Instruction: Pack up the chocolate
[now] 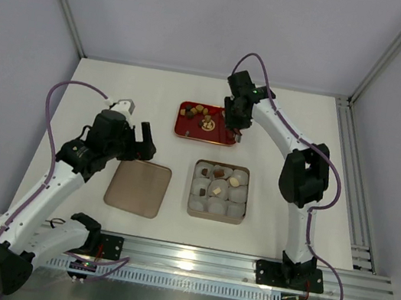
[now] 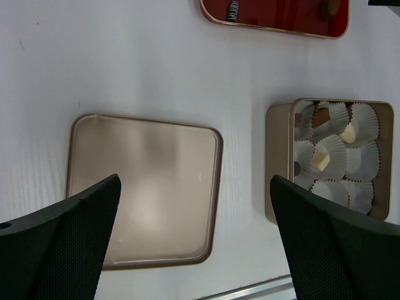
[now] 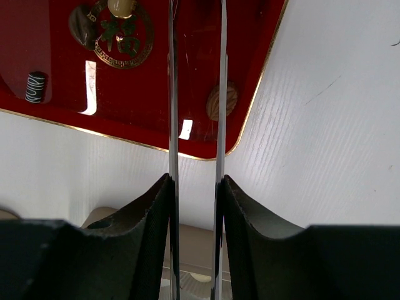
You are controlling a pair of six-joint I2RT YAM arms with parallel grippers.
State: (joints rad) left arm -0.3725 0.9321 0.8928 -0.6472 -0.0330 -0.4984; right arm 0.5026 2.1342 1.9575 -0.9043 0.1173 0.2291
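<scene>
1. The right gripper (image 1: pixel 239 131) hangs over the right-hand end of the red tray (image 1: pixel 185 128), in the upper middle of the top view; its two thin blades stand a little apart and parallel, with bare red tray showing in the gap; we see nothing clamped between them.
2. The tan chocolate (image 3: pixel 213 103) lies just inside the tray's rounded corner, near the middle of the right wrist view; the right-hand blade crosses in front of it, so it shows partly in the gap and partly outside, to the right; its long axis runs roughly up and down the frame, about in line with the blades.
3. We judge that the coming move turns on that offset; a small shift toward the right of the frame would centre the piece, and the blades could then close across its short width.
4. The other chocolates (image 3: pixel 81 26) lie at the upper left of that view, well apart from the blades.
5. The box (image 2: pixel 278 156) sits below the tray in the top view; a few of its paper cups (image 2: pixel 365 159) hold pieces, so we judge the packing partly done.
6. The left gripper (image 2: pixel 194 181) hovers over the lid (image 2: pixel 144 181), fingers wide apart and holding nothing; the right arm is plainly the nearer to the tray.
</scene>
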